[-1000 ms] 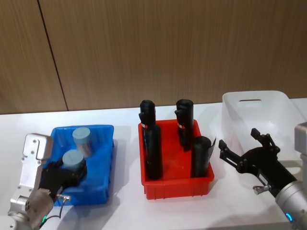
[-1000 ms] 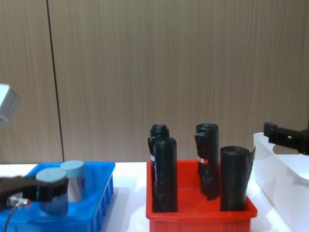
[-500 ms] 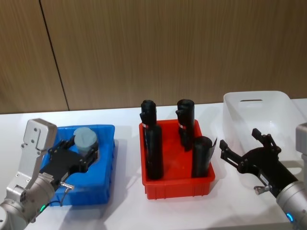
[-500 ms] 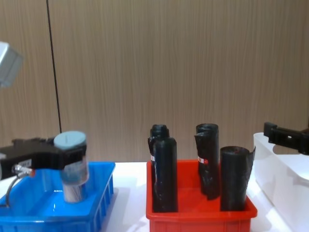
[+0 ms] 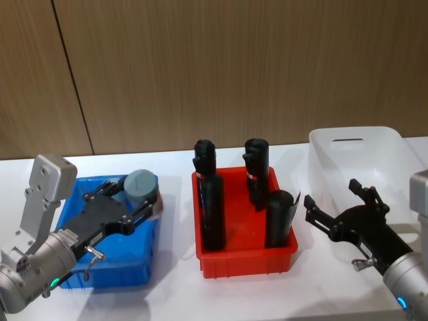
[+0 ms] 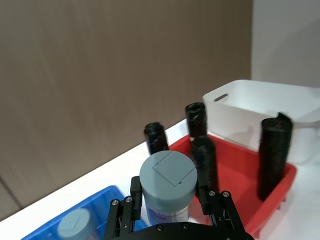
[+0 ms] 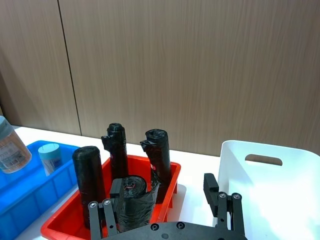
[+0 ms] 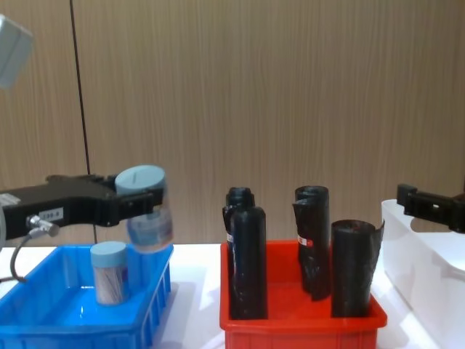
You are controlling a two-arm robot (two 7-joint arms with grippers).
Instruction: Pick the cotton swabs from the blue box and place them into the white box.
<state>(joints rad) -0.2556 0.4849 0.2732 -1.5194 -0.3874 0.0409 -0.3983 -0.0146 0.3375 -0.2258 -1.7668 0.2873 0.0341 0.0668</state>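
Black fingers first: nearest on the left, the left gripper point(image 5: 136, 200) is clamped on a jar of cotton swabs point(image 5: 141, 183), and that jar has come a long way in a second. It was down low inside the blue box point(image 5: 127, 267); now it is up in the air and has swung right, hanging over the box's right rim. So the pick is done and the carry is on! Near on the right, the right gripper point(image 5: 338, 204) hasn't budged: fingers spread wide, holding nothing, parked above the table point(image 5: 180, 294) just left of the white box point(image 5: 388, 144). Back in the blue box, a second jar point(image 8: 109, 273) stands upright exactly where it was, so I'd call this job about half under way with one more trip to follow. Next in line sits the red bin point(image 5: 247, 257), its tall black rolls point(image 5: 212, 214) standing between jar and target. My read: either the carry stays high over those rolls or the waiting right gripper takes the jar. Farthest right, the white box looks to have nothing in it.
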